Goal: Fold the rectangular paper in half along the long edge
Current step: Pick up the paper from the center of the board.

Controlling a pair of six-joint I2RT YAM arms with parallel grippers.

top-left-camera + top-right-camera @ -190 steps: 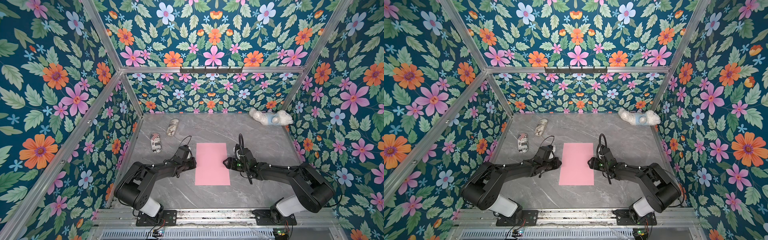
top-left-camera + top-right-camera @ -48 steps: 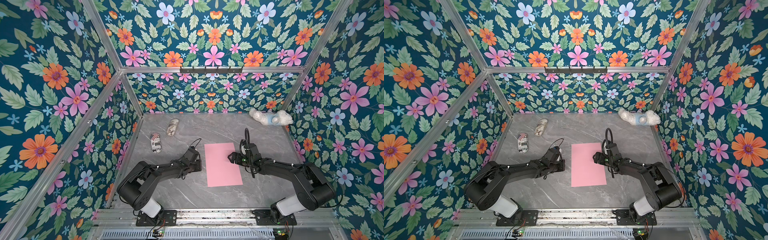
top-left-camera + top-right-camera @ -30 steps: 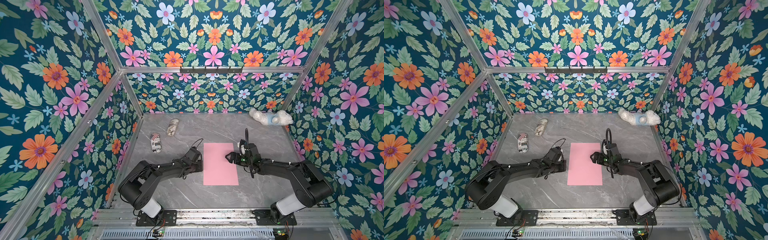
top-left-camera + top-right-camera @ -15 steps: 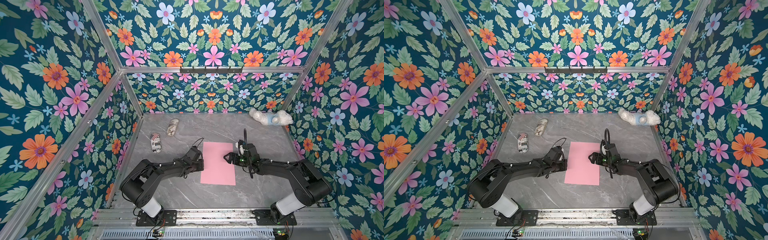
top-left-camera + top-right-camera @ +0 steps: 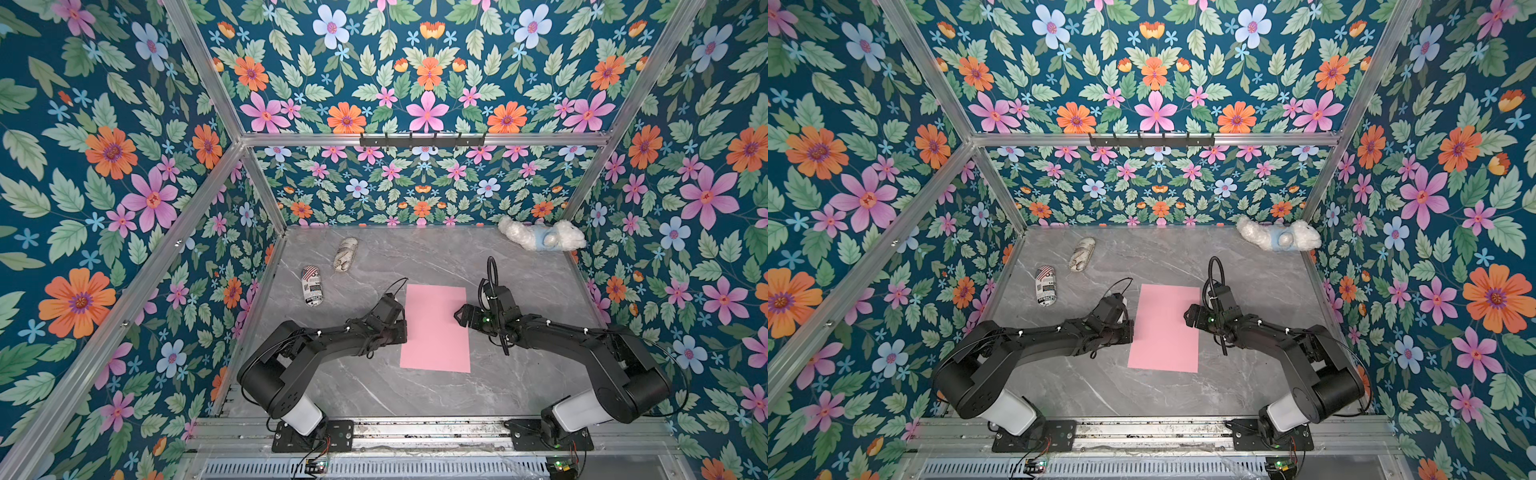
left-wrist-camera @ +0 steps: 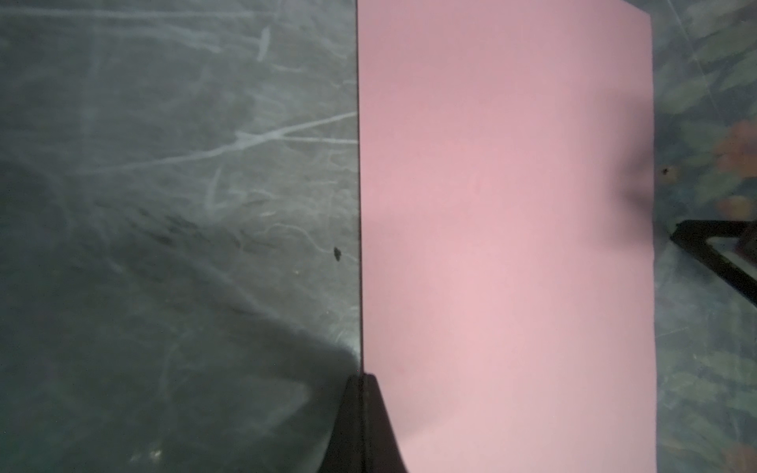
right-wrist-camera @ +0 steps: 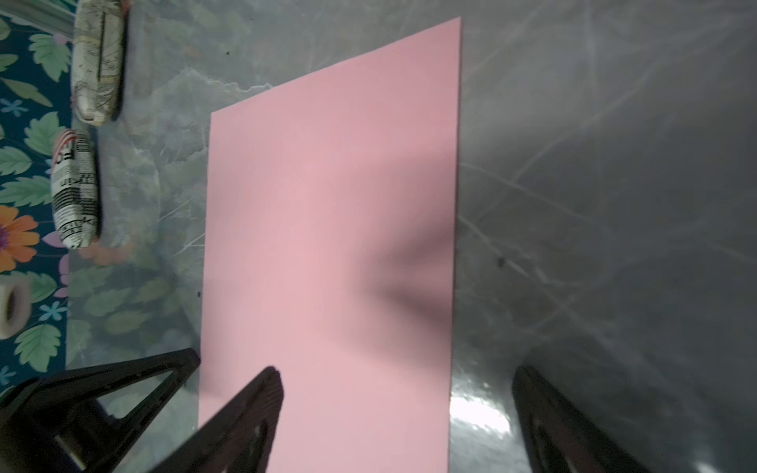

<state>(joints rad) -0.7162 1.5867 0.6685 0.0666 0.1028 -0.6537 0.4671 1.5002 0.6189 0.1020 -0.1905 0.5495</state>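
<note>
Lying flat on the tabletop, the rectangular paper has the left gripper at its 9 o'clock long edge, jaws clenched; the right gripper at 3 o'clock straddles that edge, jaws released wide.

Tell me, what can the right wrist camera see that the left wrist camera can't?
Only the right wrist view shows a newsprint-wrapped bundle, a paler wrapped bundle and the right claw open wide. Only the left wrist view shows the left claw shut, tip at a long edge of the pink paper. Both show that paper lying flat on the grey marbled table, plus a bit of the other arm's claw.
</note>
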